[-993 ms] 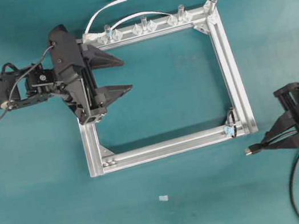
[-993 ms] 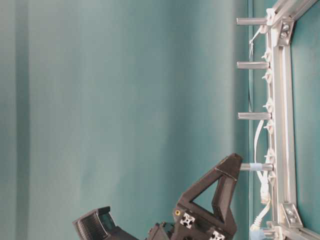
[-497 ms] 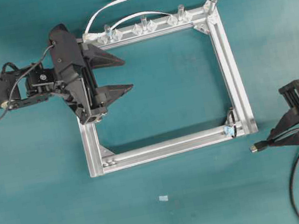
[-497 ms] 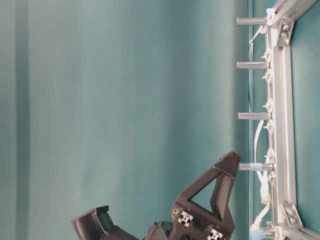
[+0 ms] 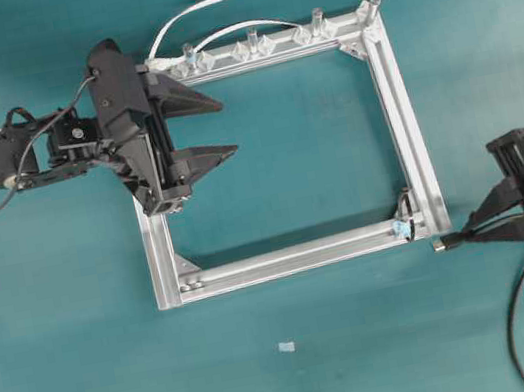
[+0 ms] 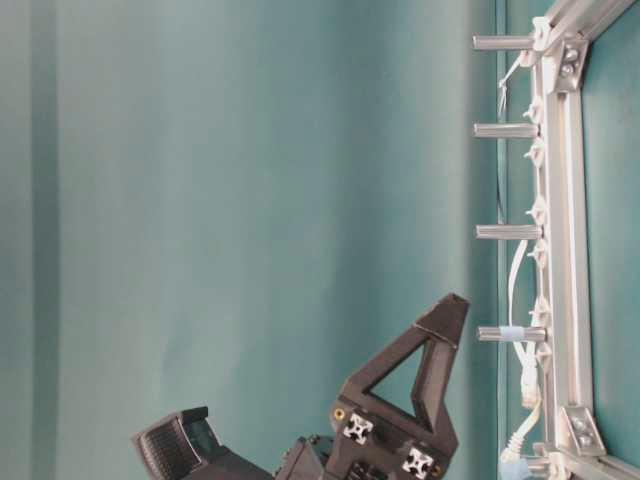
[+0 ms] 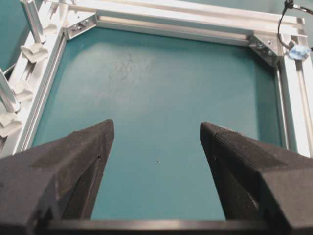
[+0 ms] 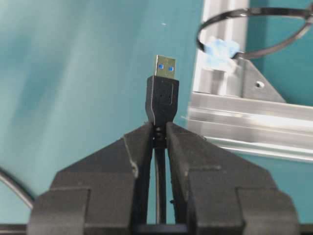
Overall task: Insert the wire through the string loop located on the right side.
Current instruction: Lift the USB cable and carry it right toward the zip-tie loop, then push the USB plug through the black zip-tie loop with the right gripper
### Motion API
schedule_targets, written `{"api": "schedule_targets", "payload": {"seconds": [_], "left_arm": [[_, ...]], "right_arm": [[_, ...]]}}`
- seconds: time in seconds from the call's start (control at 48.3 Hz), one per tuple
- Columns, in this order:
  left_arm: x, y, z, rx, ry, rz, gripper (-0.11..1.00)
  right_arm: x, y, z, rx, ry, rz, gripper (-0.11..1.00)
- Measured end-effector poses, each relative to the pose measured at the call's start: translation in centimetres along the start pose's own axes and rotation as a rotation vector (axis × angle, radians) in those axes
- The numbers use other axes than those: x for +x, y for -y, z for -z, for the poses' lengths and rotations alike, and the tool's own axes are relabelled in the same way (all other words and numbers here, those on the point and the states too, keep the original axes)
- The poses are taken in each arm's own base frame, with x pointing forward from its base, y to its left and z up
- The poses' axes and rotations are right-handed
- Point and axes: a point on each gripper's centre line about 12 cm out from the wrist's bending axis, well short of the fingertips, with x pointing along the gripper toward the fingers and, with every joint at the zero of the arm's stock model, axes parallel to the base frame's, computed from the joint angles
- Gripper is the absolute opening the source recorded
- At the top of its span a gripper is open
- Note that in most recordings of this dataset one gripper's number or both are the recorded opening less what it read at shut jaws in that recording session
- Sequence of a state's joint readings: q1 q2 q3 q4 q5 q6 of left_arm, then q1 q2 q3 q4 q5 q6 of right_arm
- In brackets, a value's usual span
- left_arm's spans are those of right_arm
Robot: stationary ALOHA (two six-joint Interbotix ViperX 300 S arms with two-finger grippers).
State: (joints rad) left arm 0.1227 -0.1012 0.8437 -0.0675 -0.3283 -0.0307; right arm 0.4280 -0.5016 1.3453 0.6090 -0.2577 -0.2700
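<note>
The wire's dark plug point(image 8: 163, 93) with its metal tip sticks out ahead of my right gripper point(image 8: 159, 128), which is shut on the cable just behind it. Overhead, the plug point(image 5: 440, 244) lies just below the aluminium frame's point(image 5: 399, 111) lower right corner, with my right gripper point(image 5: 469, 230) behind it. The string loop point(image 5: 404, 203) arches at that corner over a pale blue speck point(image 5: 400, 228). In the right wrist view the string loop point(image 8: 198, 35) is up and right of the plug tip, apart from it. My left gripper point(image 5: 226, 126) hangs open and empty over the frame's left side, pointing across at the frame's right side.
White cables point(image 5: 199, 9) run to the frame's top bar, which carries clear clips point(image 5: 251, 49) and short posts. The wire's slack point(image 5: 515, 334) trails toward the front edge at the right. A small white scrap point(image 5: 287, 347) lies on the teal table below the frame.
My right gripper has drawn a little to the right, then carried the plug up toward the frame's lower right corner. The left gripper has shifted slightly right and stayed open.
</note>
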Motion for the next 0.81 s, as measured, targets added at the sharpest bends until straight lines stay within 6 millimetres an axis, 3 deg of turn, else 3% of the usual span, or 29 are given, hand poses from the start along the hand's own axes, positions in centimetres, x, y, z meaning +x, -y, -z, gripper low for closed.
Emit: {"api": "schedule_targets", "payload": {"seconds": [0.497, 0.807], "left_arm": [[0.0, 0.4, 0.0, 0.005, -0.001, 0.011, 0.76], [0.0, 0.6, 0.0, 0.008, 0.0, 0.016, 0.76]], "right_arm": [[0.1, 2.4, -0.5, -0.018, 0.02, 0.084, 0.14], [0.0, 2.8, -0.6, -0.026, 0.024, 0.098, 0.14]]}}
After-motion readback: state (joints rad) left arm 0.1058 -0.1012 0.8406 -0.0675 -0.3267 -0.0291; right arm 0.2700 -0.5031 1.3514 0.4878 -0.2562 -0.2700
